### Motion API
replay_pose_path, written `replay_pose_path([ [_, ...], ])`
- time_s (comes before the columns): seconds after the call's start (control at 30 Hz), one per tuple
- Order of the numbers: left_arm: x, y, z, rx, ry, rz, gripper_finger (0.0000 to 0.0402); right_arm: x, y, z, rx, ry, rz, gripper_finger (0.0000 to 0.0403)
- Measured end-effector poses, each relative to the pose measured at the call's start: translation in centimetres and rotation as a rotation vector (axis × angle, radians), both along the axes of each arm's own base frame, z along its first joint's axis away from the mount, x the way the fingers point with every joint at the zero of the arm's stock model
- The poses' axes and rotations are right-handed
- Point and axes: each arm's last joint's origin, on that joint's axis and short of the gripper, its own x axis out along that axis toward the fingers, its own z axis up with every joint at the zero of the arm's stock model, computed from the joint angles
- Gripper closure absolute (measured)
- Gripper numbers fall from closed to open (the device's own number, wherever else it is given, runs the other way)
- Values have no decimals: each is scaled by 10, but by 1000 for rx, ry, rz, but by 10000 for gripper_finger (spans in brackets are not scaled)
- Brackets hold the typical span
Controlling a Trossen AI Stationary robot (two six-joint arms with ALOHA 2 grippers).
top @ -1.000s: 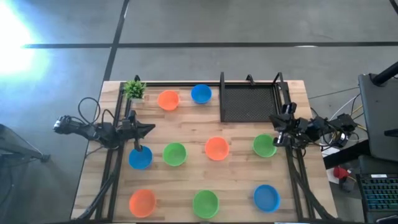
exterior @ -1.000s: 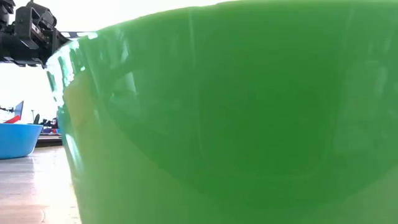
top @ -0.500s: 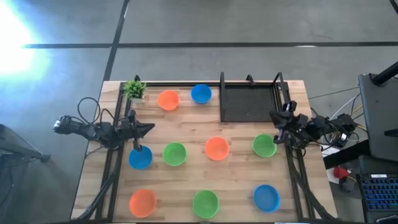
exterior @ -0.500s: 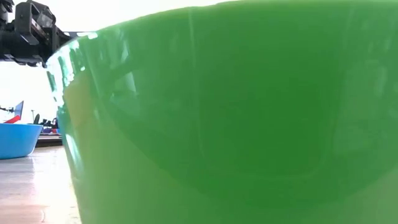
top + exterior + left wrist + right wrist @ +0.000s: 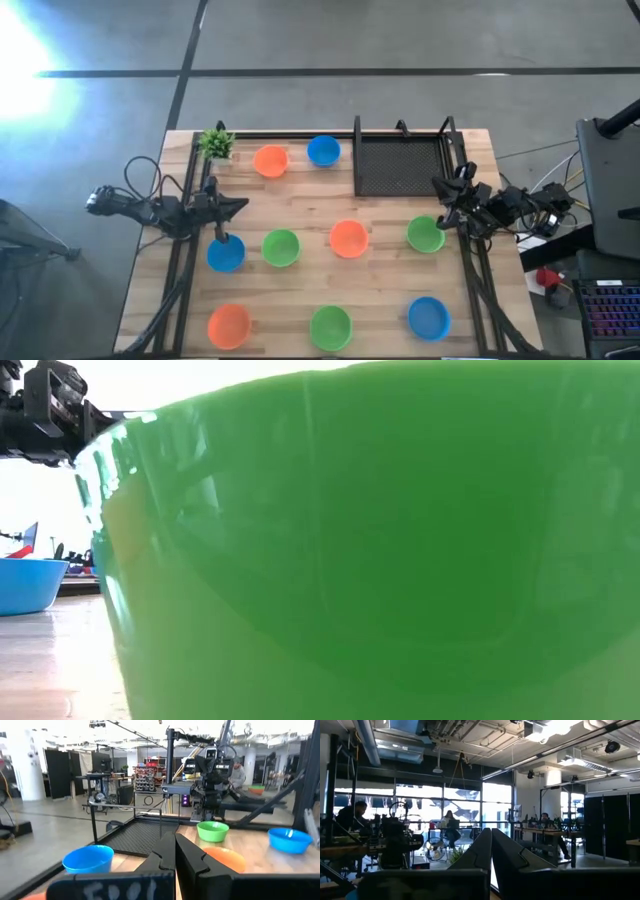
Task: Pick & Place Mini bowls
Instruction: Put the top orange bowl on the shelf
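Observation:
Nine mini bowls rest on their bases on the wooden table. In the far row are an orange one and a blue one. The middle row holds blue, green, orange and green. The near row holds orange, green and blue. The near green bowl fills the low view. My left gripper is shut and hovers at the table's left, beyond the middle-row blue bowl. My right gripper is shut, above the table's right side, beyond the right green bowl.
A black mesh tray sits at the far right of the table. A small green potted plant stands at the far left corner. Black frame rails run along both sides. Bare wood lies between the bowl rows.
My right gripper has drifted a little toward the table's far edge, still shut. The bowls have stayed where they were.

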Motion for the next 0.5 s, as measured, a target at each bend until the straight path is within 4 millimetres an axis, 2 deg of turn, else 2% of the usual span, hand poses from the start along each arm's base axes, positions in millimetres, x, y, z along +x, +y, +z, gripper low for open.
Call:
replay_pose_path([
  [0.2,-1,1,14,58,8,26,402,0,0,0,4,-1,2,394],
  [0.5,3,5,27,10,155,227,402,1,0,-2,0,14,3,394],
])
